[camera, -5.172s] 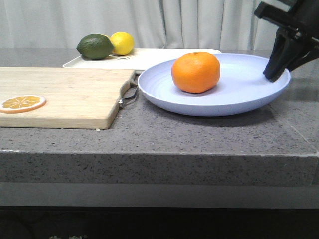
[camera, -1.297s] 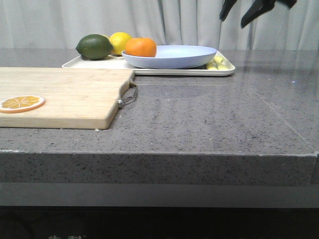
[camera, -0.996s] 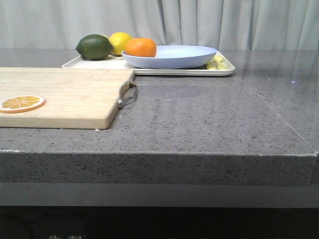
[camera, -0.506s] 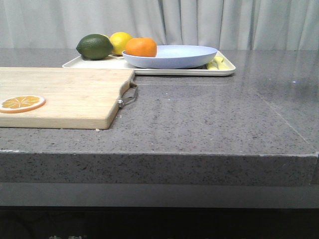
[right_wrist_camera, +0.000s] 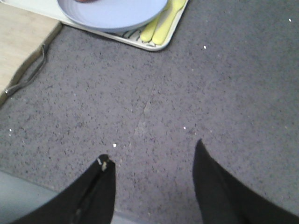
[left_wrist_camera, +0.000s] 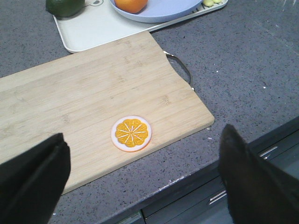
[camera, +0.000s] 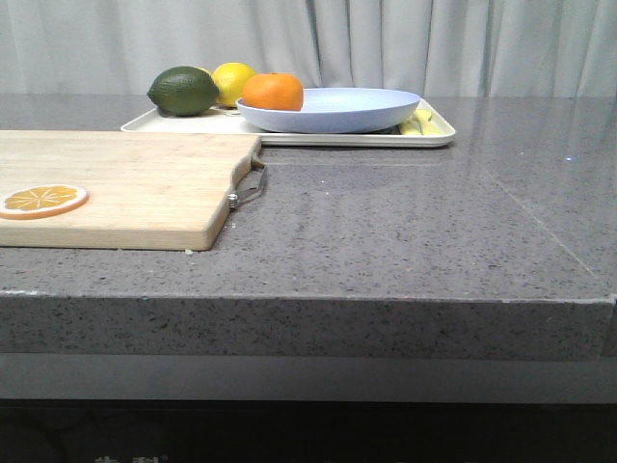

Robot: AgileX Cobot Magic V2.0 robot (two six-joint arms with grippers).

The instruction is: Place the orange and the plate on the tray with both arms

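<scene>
While both arms hang back over the near edge, status:
orange point(camera: 273, 92): round, smooth bright skin, slightly flattened; sits on the left part of the plate, touching it.
plate point(camera: 347, 108): wide, shallow, pale lavender-blue, matte; rests on the tray, covering most of its right half.
tray point(camera: 289, 137): flat cream-white rectangle, low rim, rounded corners; lies at the far side of the table, just behind the board.
table point(camera: 405, 222): dark grey speckled stone, thick square front edge.
lime point(camera: 184, 90): dark green oval, dull skin, on the tray's left end.
lemon point(camera: 233, 81): yellow, behind the lime and beside the orange.
yellow strips point(right_wrist_camera: 161, 24): pale, long, lying on the tray's right end, partly under the plate rim.
board point(camera: 116, 183): light wood, visible grain, rectangular, metal loop handle point(camera: 251, 183) on its right end.
orange slice point(left_wrist_camera: 131, 133): flat disc, white rim, segment pattern, lying on the board near its front edge.
left tool point(left_wrist_camera: 140, 182): black fingers spread wide, nothing between them, above the board's front edge.
right tool point(right_wrist_camera: 152, 186): black fingers apart, nothing held, above bare table in front of the tray.
</scene>
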